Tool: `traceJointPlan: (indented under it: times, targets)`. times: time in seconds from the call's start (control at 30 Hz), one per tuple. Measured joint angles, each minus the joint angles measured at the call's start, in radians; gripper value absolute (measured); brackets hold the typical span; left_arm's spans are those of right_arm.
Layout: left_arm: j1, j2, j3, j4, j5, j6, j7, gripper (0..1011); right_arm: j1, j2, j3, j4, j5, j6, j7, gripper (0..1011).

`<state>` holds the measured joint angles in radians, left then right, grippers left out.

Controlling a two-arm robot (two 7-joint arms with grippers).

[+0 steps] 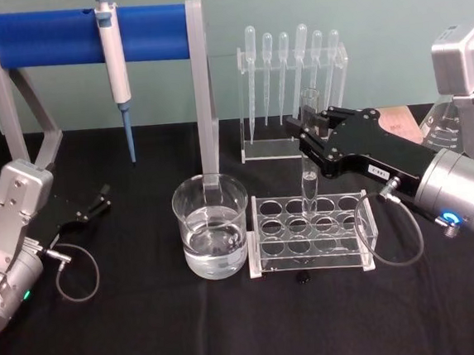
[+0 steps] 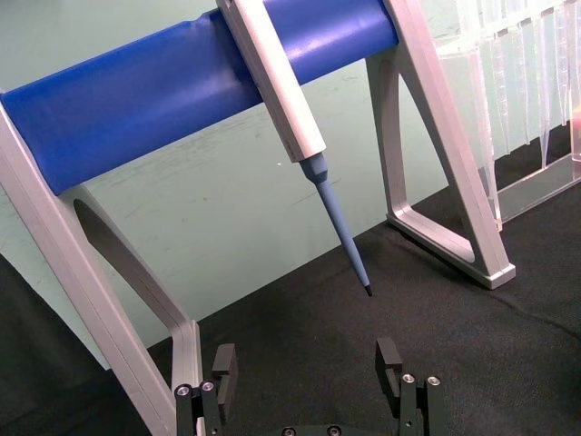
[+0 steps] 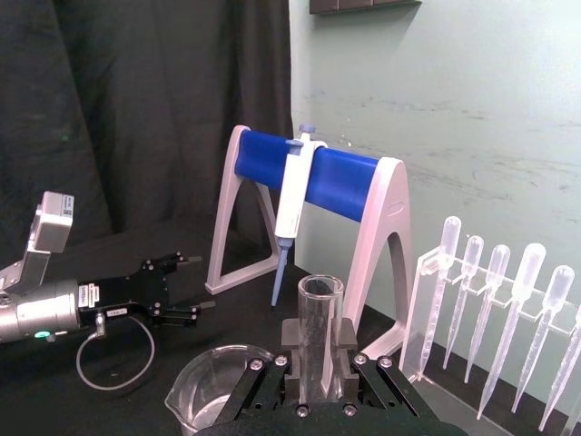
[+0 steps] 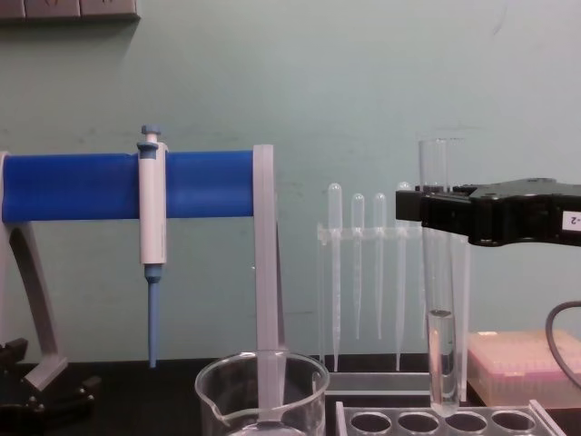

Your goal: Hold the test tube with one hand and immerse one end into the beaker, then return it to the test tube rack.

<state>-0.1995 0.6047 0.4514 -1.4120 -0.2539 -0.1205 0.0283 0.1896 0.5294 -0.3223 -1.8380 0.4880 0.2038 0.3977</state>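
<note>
The test tube (image 1: 310, 181) stands upright with my right gripper (image 1: 309, 132) shut on its upper part, just below the rim. Its round bottom (image 4: 444, 406) hangs at the top of a hole in the clear rack (image 1: 308, 231), with a little liquid inside. In the right wrist view the test tube (image 3: 320, 313) rises between the fingers of my right gripper (image 3: 320, 368). The beaker (image 1: 211, 228), part full of clear liquid, stands left of the rack; it also shows as the beaker (image 4: 263, 392) in the chest view. My left gripper (image 1: 100, 199) rests open far left, empty.
A grey stand with a blue bar (image 1: 91, 32) carries a hanging pipettor (image 1: 115, 68) at the back left. A clear holder of plastic pipettes (image 1: 293, 73) stands behind the rack. A pink box (image 4: 526, 363) and a flask (image 1: 445, 130) sit at the right.
</note>
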Motion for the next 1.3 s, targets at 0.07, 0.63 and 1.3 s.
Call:
traceJointPlan:
  times: [0.07,0.63,1.3]
  targets:
    - [0.0,0.0,0.0,0.0,0.0,0.0,0.0,1000,0.0,0.0,0.0,0.0,0.0,0.0,0.0,225]
    - [0.0,0.0,0.0,0.0,0.0,0.0,0.0,1000,0.208,-0.124,-0.159,0.11,0.03,0.001,0.037,225]
    - [0.0,0.0,0.0,0.0,0.0,0.0,0.0,1000,0.185,-0.184,-0.247,0.342,-0.025,-0.132,0.074,225]
